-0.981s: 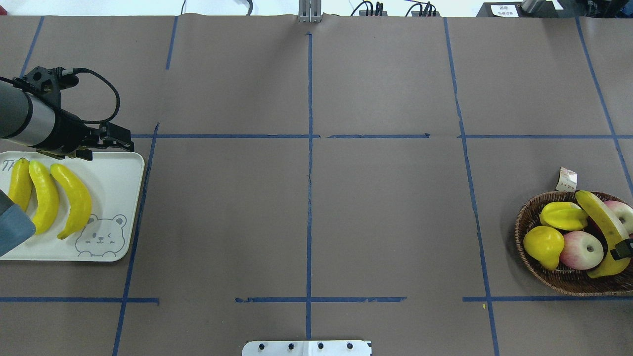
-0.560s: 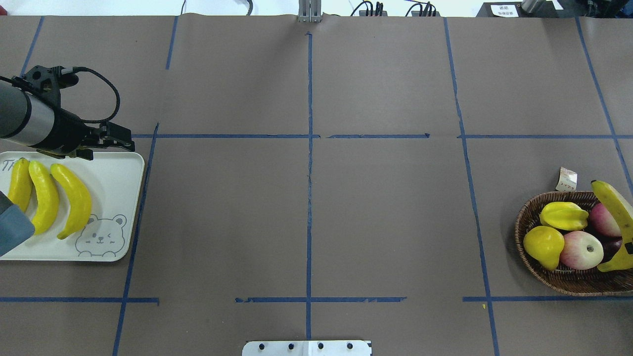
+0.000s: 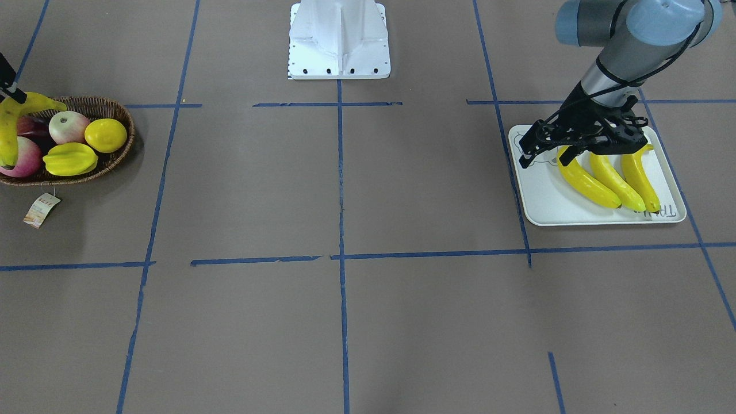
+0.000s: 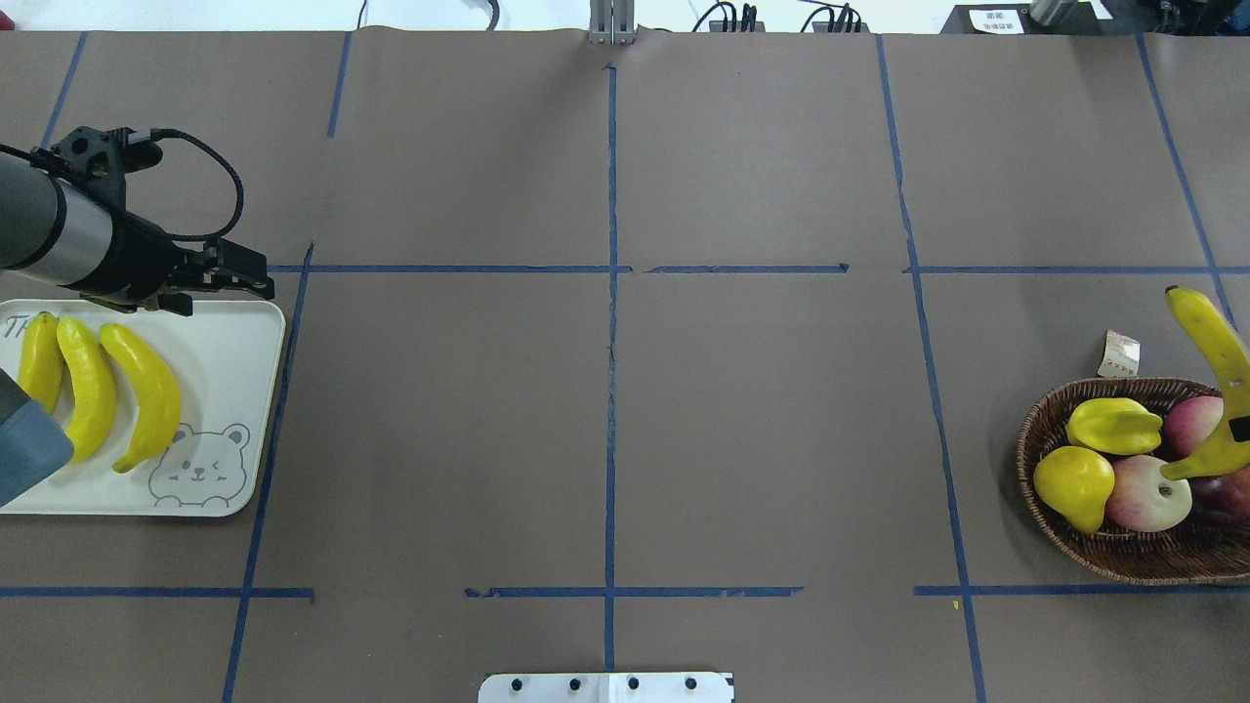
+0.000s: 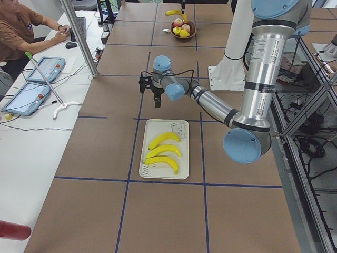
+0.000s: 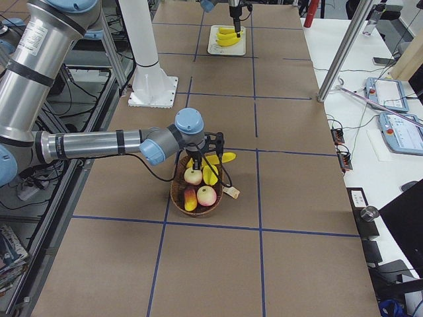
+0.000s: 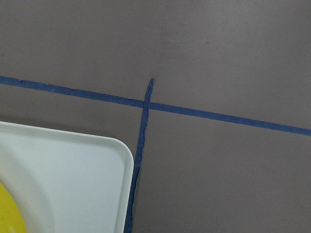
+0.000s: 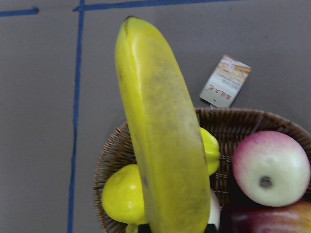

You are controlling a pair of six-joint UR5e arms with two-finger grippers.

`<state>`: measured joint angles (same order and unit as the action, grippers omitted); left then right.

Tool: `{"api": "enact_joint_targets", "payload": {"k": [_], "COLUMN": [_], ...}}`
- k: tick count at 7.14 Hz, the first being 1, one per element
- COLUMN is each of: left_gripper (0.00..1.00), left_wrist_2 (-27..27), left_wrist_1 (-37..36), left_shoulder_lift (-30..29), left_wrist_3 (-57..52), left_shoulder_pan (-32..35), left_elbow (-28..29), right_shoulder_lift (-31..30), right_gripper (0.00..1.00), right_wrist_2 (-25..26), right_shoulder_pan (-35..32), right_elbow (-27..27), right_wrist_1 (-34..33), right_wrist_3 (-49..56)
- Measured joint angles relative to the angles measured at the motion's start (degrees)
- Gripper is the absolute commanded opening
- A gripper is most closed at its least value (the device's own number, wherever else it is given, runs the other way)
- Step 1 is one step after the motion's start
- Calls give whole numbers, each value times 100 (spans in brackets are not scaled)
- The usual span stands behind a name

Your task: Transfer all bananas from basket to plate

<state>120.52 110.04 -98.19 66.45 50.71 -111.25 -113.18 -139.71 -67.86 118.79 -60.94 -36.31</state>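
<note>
Seen from overhead, the plate [image 4: 229,391] sits at the 9 o'clock edge of the surface [image 4: 762,430], three bananas [image 4: 146,395] side by side on it, long axes roughly 12 to 6. The left gripper [image 4: 256,278] hovers over the plate's 1 o'clock corner, jaws apart, holding nothing. Far across at 3 o'clock, the right gripper [image 4: 1240,428] is clamped on the fourth banana [image 4: 1209,337] near its lower end; the fruit hangs raised over the basket [image 4: 1040,517], free tip toward 11 o'clock, above the starfruit [image 4: 1113,427], lemon [image 4: 1072,483] and apples [image 4: 1147,493]. From this banana the plate lies at 9 o'clock, well apart, and the left arm [image 4: 59,239] is much the nearer to it. The bare strip beside the three bananas, at their 3 o'clock, looks the likely landing spot.
</note>
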Motion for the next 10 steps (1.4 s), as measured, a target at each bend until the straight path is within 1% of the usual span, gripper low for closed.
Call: {"api": "enact_joint_targets", "payload": {"k": [1, 2, 3, 5, 6, 8, 9, 10], "left_gripper": [100, 100, 100, 100, 100, 100, 100, 100], "left_wrist_2": [55, 102, 115, 107, 102, 87, 81, 78], "left_wrist_1": [2, 5, 24, 91, 174, 566, 759, 957], "left_shoulder_lift": [-128, -383, -775, -1552, -1745, -1877, -1921, -1962], "left_wrist_3": [54, 278, 725, 1697, 2011, 2375, 2449, 2499], "left_shoulder_pan": [0, -26, -125, -442, -562, -689, -724, -751], "left_elbow": [3, 28, 70, 89, 83, 116, 179, 253], "right_shoulder_lift": [399, 861, 1285, 1954, 2267, 3102, 3626, 4171], "right_gripper": [0, 0, 0, 0, 0, 0, 0, 0], "right_wrist_2": [-78, -107, -120, -124, -111, 0, 179, 459], "right_shoulder_pan": [40, 86, 167, 451, 669, 1181, 1422, 1702], "right_elbow": [2, 13, 23, 21, 10, -143, -224, -260], "right_wrist_1": [-159, -463, -746, -1050, -1092, -1198, -1469, -1883], "right_wrist_3": [-36, -61, -98, -401, -698, -1420, -1645, -1813]}}
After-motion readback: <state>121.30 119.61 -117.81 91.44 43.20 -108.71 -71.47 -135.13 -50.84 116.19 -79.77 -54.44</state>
